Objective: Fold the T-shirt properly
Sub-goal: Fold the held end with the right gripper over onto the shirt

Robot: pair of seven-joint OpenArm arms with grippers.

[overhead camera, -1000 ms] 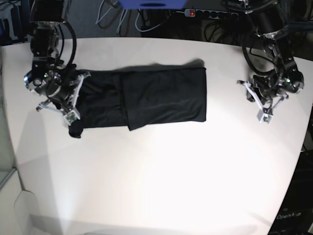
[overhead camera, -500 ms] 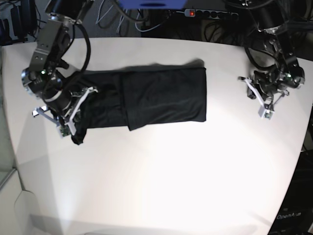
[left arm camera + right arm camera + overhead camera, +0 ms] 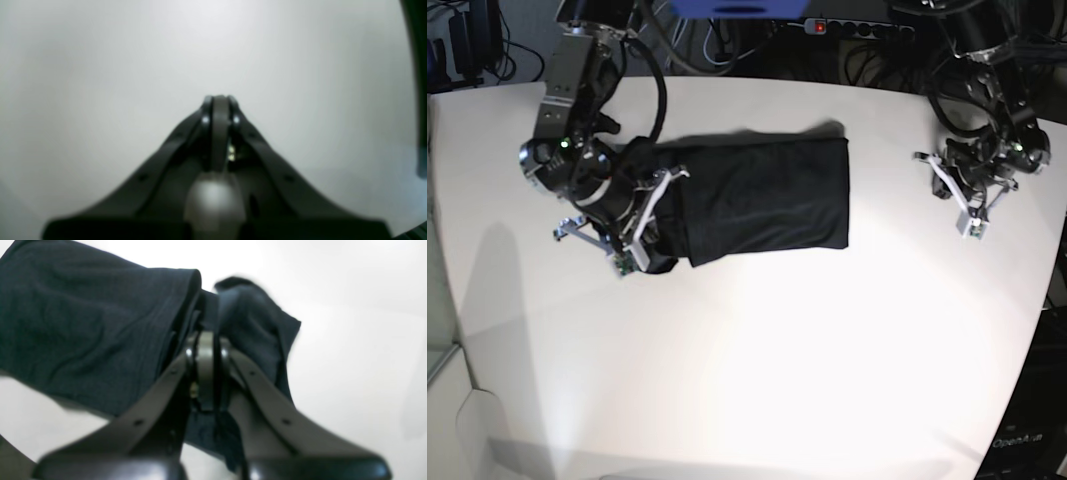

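Note:
The black T-shirt (image 3: 762,195) lies as a folded rectangle on the white table (image 3: 757,360), back of centre. My right gripper (image 3: 634,252) is at the shirt's left end, shut on a bunch of its fabric, which is lifted and drawn in over the rest. In the right wrist view the shut fingers (image 3: 205,350) pinch the dark knit fabric (image 3: 83,336), which hangs in folds on both sides. My left gripper (image 3: 973,226) hovers over bare table at the far right, away from the shirt. The left wrist view shows it (image 3: 218,101) shut and empty.
A power strip (image 3: 859,28) and loose cables lie beyond the table's back edge. The table's curved right edge (image 3: 1052,290) runs close to my left arm. A dark edge (image 3: 415,83) shows at the right of the left wrist view.
My right gripper has moved right and slightly toward the back with the shirt's left end, shortening the spread of cloth. My left gripper has barely moved.

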